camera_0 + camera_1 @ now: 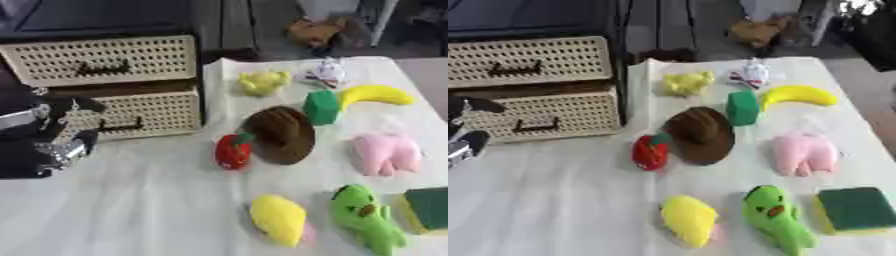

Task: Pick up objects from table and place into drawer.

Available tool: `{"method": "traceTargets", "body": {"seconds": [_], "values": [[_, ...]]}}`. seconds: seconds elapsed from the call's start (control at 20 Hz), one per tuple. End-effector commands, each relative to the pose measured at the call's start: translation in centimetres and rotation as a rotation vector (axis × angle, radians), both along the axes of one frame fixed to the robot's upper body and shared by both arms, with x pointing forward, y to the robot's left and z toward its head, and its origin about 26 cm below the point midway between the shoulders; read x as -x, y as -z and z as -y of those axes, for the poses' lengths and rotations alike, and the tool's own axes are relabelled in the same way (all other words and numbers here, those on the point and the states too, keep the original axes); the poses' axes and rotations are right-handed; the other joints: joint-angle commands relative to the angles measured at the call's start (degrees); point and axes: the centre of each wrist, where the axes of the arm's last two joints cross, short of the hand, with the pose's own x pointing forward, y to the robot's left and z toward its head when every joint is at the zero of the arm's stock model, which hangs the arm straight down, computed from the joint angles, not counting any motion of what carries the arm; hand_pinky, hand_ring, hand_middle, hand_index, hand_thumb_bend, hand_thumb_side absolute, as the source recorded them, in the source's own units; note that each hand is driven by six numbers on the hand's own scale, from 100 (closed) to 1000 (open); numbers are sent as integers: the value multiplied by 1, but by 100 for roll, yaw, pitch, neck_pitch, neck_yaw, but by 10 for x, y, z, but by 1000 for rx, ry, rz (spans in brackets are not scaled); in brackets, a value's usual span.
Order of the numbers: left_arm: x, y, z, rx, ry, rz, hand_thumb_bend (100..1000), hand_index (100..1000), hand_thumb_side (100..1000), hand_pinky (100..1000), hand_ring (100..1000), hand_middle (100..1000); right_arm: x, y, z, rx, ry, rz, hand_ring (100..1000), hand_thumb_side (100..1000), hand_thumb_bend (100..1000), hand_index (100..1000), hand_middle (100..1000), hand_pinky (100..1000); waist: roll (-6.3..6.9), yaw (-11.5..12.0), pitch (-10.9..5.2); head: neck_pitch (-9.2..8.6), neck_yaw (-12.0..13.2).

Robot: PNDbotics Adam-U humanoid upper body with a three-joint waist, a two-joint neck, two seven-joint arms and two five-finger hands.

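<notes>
**A:** How far along is the job?

**B:** It looks barely begun. The wicker drawer unit [105, 90] stands at the far left of the desk [149, 200], and the upper drawer [101, 60] appears closed and the lower drawer [131, 116] partly open. Every toy lies out on the white cloth: a red strawberry [233, 151] touching a brown rounded piece [282, 134], a green block [322, 106] beside a banana [376, 95], a pale yellow toy [262, 82] and a small white one [325, 72] farther back, a pink plush [386, 154] at right, and near us a yellow fruit [278, 218], a green plush [367, 219] and a green-topped sponge [856, 210].

**A:** And the robot hand?

**B:** The left robot hand [61, 135] sits just in front of the lower drawer (near its handle), holding no toy; whether its fingers are curled, I cannot tell. The right robot hand appears nowhere.

**A:** Do the views differ?

**B:** The left eye shows far more of that hand; the right eye shows the whole sponge.
</notes>
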Motion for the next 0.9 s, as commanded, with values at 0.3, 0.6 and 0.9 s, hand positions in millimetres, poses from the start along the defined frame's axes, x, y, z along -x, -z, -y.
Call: {"method": "traceTargets", "body": {"seconds": [0.3, 0.6, 0.9], "values": [[4, -8, -1, 1, -16, 31, 100, 986, 966, 100, 169, 255, 6, -10, 0, 18, -5, 32, 879, 1000, 100, 897, 863, 756, 7, 17, -94, -87, -7], [4, -4, 8, -19, -89, 30, 125, 1000, 959, 100, 193, 299, 6, -11, -1, 24, -6, 29, 879, 1000, 100, 896, 862, 757, 20, 25, -88, -102, -11], [-1, 1, 19, -48, -153, -11, 116, 1000, 933, 100, 192, 305, 6, -12, -3, 28, -15, 27, 879, 1000, 100, 895, 861, 758, 47, 10, -81, -145, 0]]}}
